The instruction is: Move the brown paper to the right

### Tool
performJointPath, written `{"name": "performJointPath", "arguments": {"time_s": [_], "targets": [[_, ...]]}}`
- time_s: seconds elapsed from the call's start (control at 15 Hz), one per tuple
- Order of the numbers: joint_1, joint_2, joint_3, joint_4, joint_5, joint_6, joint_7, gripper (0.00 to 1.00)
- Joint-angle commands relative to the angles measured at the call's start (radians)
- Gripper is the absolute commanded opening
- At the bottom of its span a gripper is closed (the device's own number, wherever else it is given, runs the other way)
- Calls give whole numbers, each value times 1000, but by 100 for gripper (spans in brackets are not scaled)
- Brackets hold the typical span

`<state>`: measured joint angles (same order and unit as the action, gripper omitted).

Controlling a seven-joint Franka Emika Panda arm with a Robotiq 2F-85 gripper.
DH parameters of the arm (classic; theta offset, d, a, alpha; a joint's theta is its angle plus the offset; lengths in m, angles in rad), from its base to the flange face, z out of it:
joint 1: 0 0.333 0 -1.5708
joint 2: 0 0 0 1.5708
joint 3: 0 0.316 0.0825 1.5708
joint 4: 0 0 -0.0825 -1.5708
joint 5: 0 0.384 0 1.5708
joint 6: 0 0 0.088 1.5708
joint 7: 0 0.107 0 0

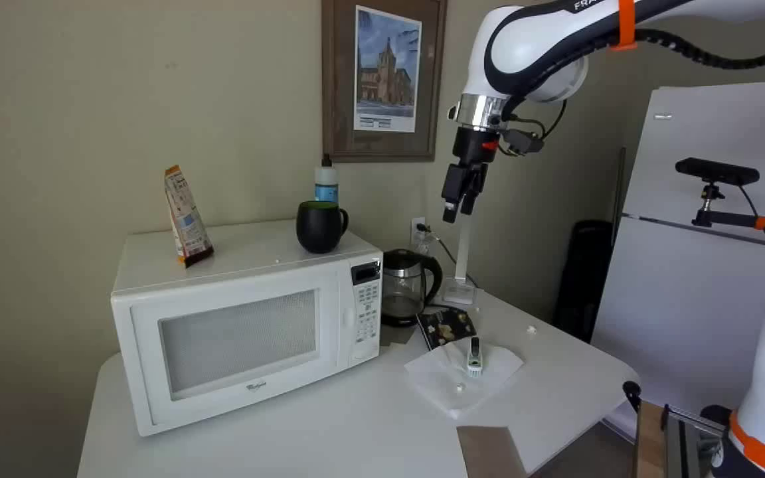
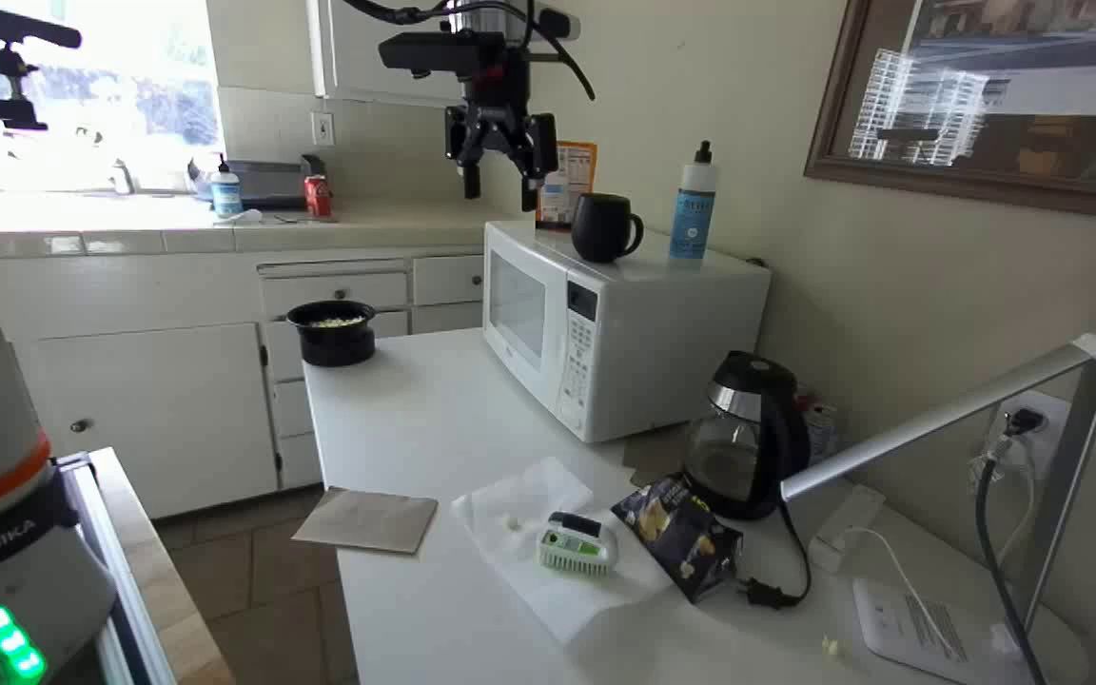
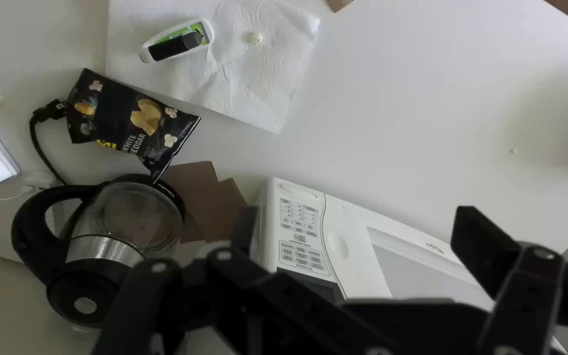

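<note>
A flat brown-grey sheet, the brown paper [image 1: 492, 451], lies at the table's front edge in both exterior views [image 2: 367, 520], with one side overhanging the edge. Only a small corner of it [image 3: 338, 4] shows at the top of the wrist view. Other brown sheets [image 3: 210, 197] lie between kettle and microwave; they show partly in an exterior view [image 2: 655, 455]. My gripper [image 1: 459, 212] is open and empty, high above the table and pointing down. It also shows in an exterior view [image 2: 500, 195]. In the wrist view its fingers [image 3: 363, 241] stand wide apart over the microwave front, holding nothing.
A white microwave [image 1: 243, 318] bears a black mug [image 1: 319, 227], a snack bag [image 1: 188, 219] and a bottle [image 2: 693, 209]. A kettle [image 2: 738, 438], black popcorn bag [image 2: 681, 538], brush [image 2: 578, 544], paper towel [image 2: 548, 490], lamp [image 2: 948, 414] and black pot [image 2: 334, 342] stand or lie around.
</note>
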<state>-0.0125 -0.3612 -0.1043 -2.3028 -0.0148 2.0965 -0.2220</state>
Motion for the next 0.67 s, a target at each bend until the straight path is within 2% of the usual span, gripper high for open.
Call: {"name": "performJointPath", "arguments": {"time_s": [0.0,0.33,0.4,0.47,0.6], "targets": [[-5,1,5,2,2,-3,-1,100],[-5,0,5,2,2,-3,-1,100],[-2,40,17,17,-16,-42,4,100],[23,66,15,9,10,-72,-53,100],[56,98,31,-52,44,-29,-105,100]]}}
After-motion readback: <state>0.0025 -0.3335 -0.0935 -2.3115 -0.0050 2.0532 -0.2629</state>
